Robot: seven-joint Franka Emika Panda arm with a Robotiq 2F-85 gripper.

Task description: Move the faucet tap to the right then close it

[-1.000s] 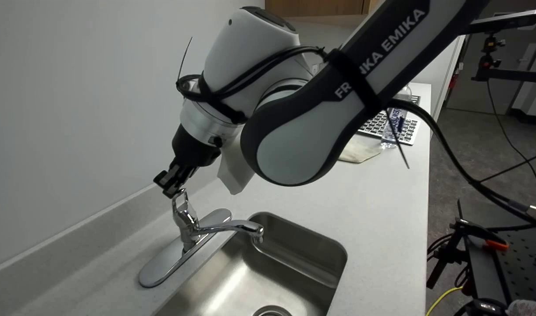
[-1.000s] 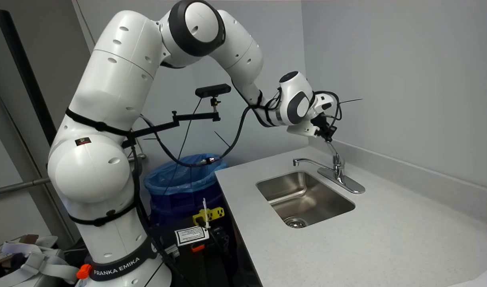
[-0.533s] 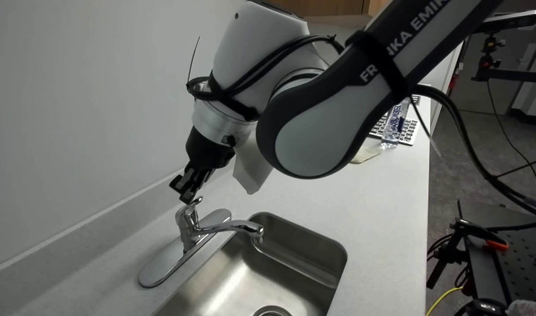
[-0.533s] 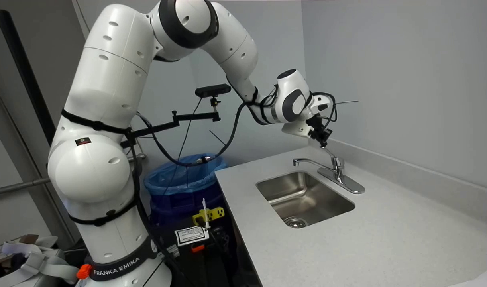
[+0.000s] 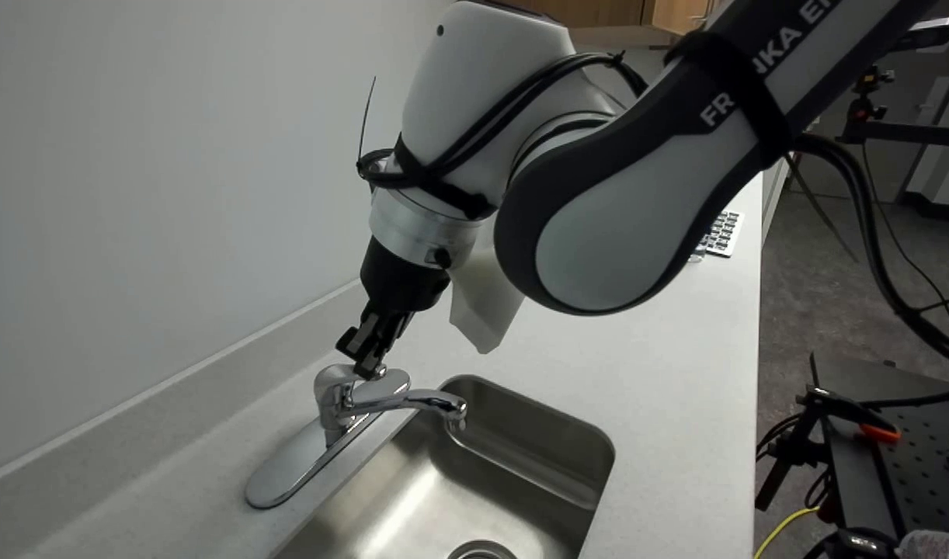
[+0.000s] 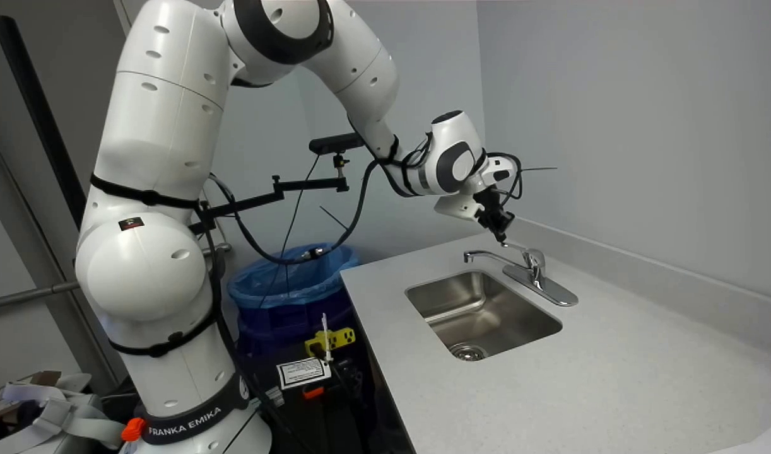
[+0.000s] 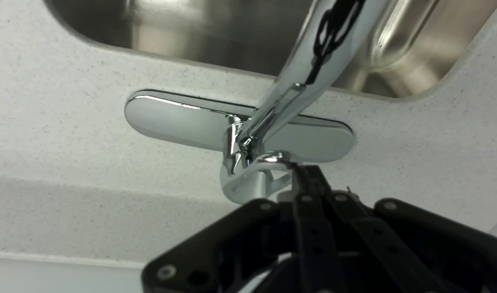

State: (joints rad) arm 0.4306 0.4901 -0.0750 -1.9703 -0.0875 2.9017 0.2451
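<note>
Your faucet tap (image 5: 333, 400) points its long spout (image 5: 401, 401) over the sink (image 5: 540, 466); its lever (image 7: 251, 170) sits just below your pincer (image 7: 311, 175), tips together.

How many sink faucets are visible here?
1: a silvery metal faucet with a curved spout, on the white speckled counter beside the rectangular steel sink basin. All views show this one.

Way down from the hand (image 7: 311, 171) blocked by the lever (image 7: 248, 174) of the faucet tap (image 5: 332, 402); contact cannot be made out. Beside the hand, a gap is left before the wall (image 5: 172, 194). Opposite, passage over the sink basin (image 6: 483, 312) is crossed, below hand height, by the spout (image 7: 307, 77). Right of the hand in the wrist view, room left above the worktop (image 7: 411, 158).
</note>
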